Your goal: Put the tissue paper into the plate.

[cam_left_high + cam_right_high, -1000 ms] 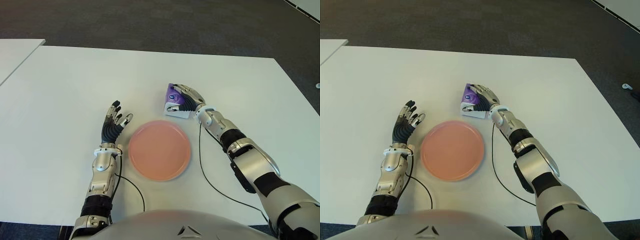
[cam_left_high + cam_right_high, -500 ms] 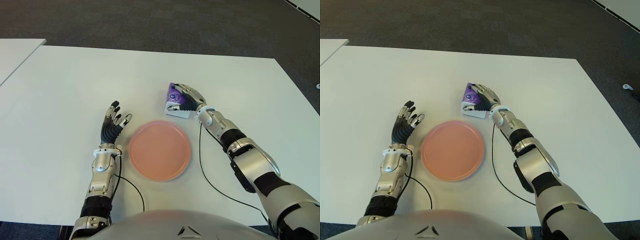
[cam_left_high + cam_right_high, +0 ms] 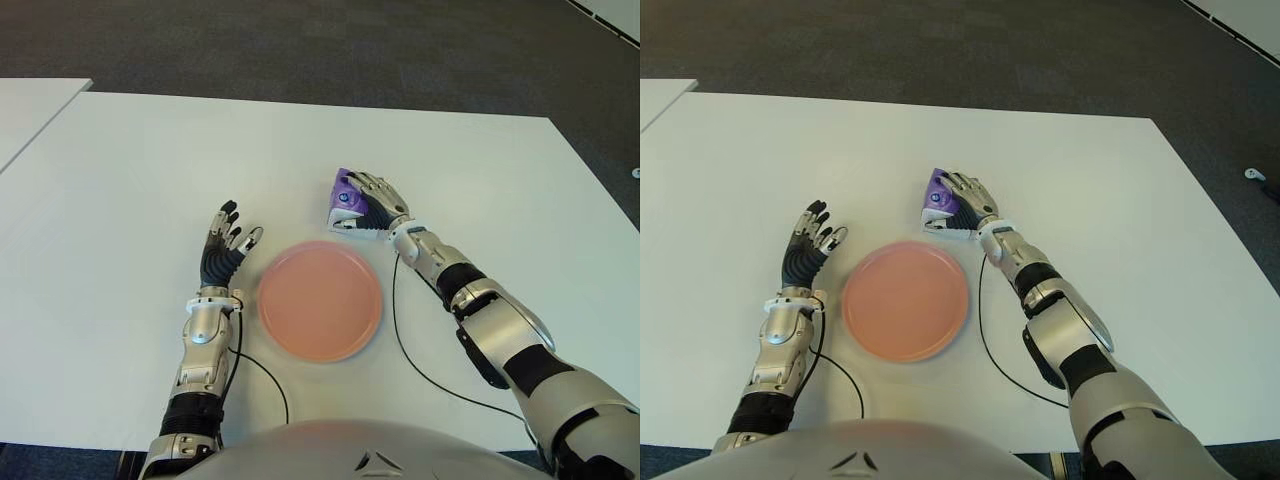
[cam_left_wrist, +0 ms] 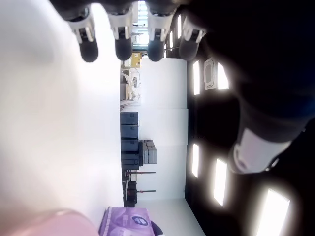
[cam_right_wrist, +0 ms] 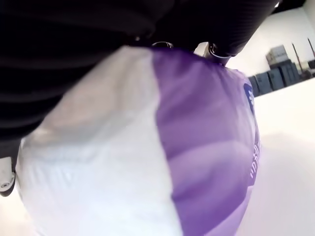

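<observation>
Beyond the bare pink plate (image 3: 320, 300), the right hand (image 3: 378, 200) is open around the half-hidden tissue pack (image 3: 346, 205), not yet gripping; left hand (image 3: 225, 245) spread, holding nothing.

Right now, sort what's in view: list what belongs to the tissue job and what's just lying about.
Belongs to the job:
- tissue pack, purple and white, the right hand open around it beyond the plate
- pink plate, nothing in it
- white table

Lying about:
- left hand, open, left of the plate
- black cable
</observation>
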